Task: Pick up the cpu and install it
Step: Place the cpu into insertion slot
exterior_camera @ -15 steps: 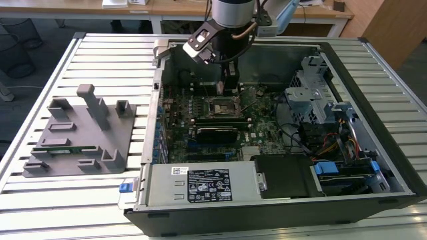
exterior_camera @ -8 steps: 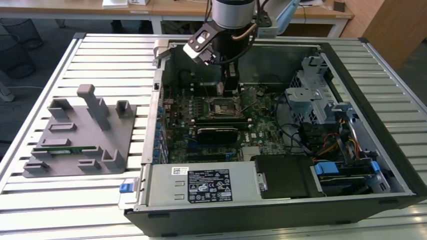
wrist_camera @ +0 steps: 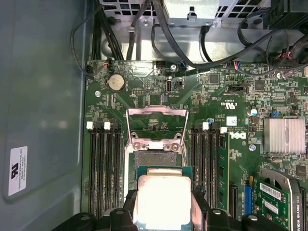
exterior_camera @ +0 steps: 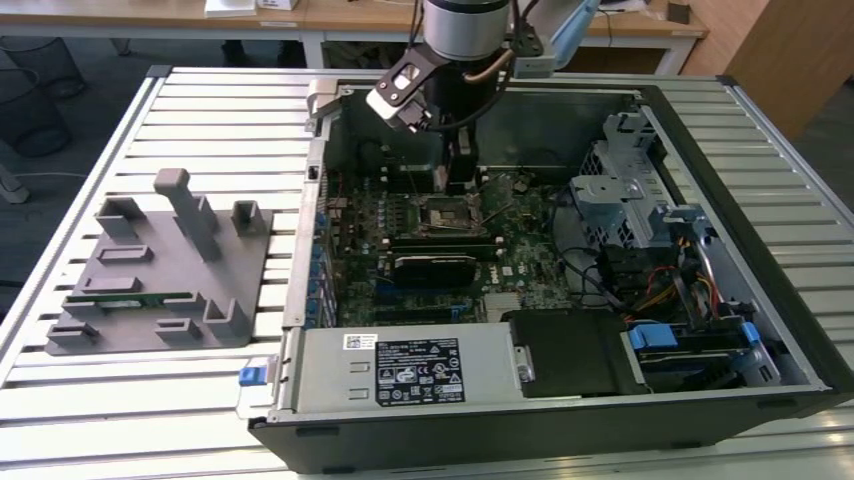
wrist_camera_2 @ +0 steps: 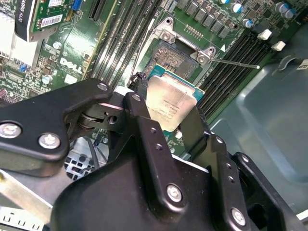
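Note:
In both wrist views the cpu (wrist_camera_2: 169, 98) (wrist_camera: 163, 202), a flat square chip with a shiny silver top and green rim, sits between my black fingers. My gripper (wrist_camera_2: 168, 109) (wrist_camera: 163, 211) is shut on its two opposite edges. The chip hangs just above and beside the open socket (wrist_camera_2: 175, 55) (wrist_camera: 155, 159) on the green motherboard. The socket's metal load plate (wrist_camera: 156, 126) is flipped up. In the exterior view my gripper (exterior_camera: 461, 182) reaches down into the open computer case, right over the socket (exterior_camera: 443, 212).
Memory slots (wrist_camera: 103, 168) flank the socket on both sides, and a thin latch lever (wrist_camera_2: 236, 62) sticks out beside it. A black card (exterior_camera: 434, 266), drive cage (exterior_camera: 627, 190) and cables crowd the case. A grey tray (exterior_camera: 200, 310) with a green memory stick (exterior_camera: 127, 297) lies outside at the exterior view's left.

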Robot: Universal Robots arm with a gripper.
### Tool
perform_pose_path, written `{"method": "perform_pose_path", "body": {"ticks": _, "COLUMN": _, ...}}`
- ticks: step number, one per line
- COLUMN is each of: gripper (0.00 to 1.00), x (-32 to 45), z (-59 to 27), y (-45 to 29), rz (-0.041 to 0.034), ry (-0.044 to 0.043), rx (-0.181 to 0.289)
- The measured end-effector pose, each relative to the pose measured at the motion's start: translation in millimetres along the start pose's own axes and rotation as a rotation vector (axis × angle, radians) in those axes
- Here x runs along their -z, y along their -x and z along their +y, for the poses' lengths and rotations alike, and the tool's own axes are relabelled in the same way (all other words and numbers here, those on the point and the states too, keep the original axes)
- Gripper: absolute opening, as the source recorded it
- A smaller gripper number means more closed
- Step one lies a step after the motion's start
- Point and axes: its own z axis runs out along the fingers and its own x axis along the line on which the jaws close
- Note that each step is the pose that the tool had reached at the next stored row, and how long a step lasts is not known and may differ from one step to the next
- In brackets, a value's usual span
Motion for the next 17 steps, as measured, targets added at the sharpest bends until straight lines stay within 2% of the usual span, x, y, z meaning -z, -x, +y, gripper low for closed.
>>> {"method": "perform_pose_path", "body": {"ticks": 17, "gripper": 0.53, "x": -6.0, "z": -0.2, "y": 0.1, "rz": 0.0, "ry": 0.0, "rx": 0.0}}
